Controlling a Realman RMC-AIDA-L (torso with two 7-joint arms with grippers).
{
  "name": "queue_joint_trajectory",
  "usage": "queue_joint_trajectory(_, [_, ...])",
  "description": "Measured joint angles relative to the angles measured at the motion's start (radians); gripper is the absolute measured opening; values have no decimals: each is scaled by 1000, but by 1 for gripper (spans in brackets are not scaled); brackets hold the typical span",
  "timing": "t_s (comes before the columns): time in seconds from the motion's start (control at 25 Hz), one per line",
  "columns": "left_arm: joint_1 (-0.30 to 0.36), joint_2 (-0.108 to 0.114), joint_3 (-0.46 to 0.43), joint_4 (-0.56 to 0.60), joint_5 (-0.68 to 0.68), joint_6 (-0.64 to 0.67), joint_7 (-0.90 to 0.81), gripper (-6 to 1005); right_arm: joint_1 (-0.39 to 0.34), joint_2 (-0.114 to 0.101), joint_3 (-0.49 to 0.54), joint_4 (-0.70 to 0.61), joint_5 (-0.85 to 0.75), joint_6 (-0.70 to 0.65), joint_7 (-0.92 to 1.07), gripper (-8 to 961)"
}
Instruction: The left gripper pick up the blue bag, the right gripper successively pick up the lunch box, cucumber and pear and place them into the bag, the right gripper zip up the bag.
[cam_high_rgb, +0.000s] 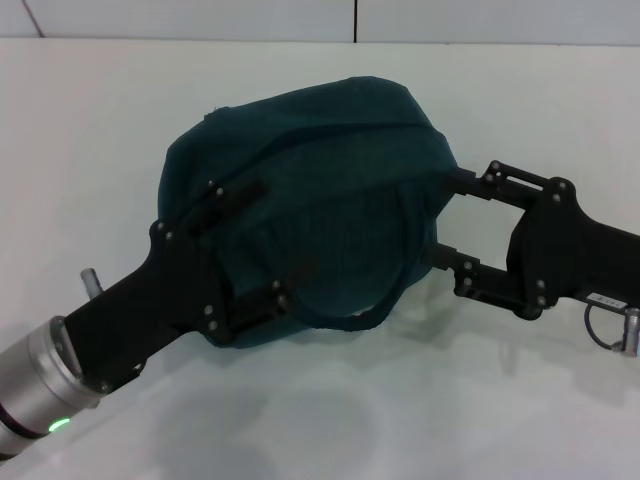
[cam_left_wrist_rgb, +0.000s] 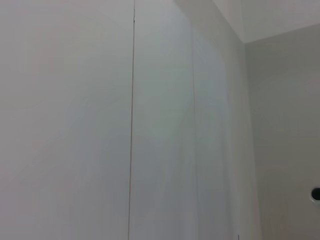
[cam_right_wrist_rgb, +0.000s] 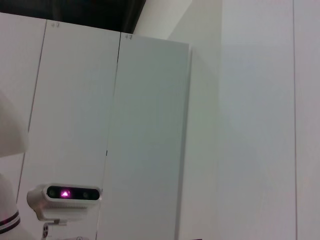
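Note:
The blue bag (cam_high_rgb: 320, 190) fills the middle of the head view, bulging, with a seam running across its top and a cloth handle hanging under it. It casts a shadow on the white table (cam_high_rgb: 100, 120) below. My left gripper (cam_high_rgb: 245, 248) comes in from the lower left, its two fingers spread wide and pressed on the bag's left end. My right gripper (cam_high_rgb: 445, 218) comes in from the right, fingers apart, tips at the bag's right edge. The lunch box, cucumber and pear are out of view. The left wrist view shows only walls.
White wall panels (cam_left_wrist_rgb: 150, 125) fill the left wrist view. The right wrist view shows cabinet panels and a small white camera unit (cam_right_wrist_rgb: 65, 197) with a pink light.

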Motion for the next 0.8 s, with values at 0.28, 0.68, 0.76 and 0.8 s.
queue_joint_trajectory(0.28, [1, 0, 0, 0, 0, -1, 0, 887, -3, 0, -1, 0, 0, -5, 0, 651])
queue_joint_trajectory(0.68, [2, 0, 0, 0, 1, -1, 0, 887, -4, 0, -1, 0, 0, -11, 0, 651])
queue_joint_trajectory(0.76, [2, 0, 0, 0, 1, -1, 0, 887, -4, 0, -1, 0, 0, -11, 0, 651])
queue_joint_trajectory(0.8, [2, 0, 0, 0, 1, -1, 0, 887, -4, 0, -1, 0, 0, -11, 0, 651])
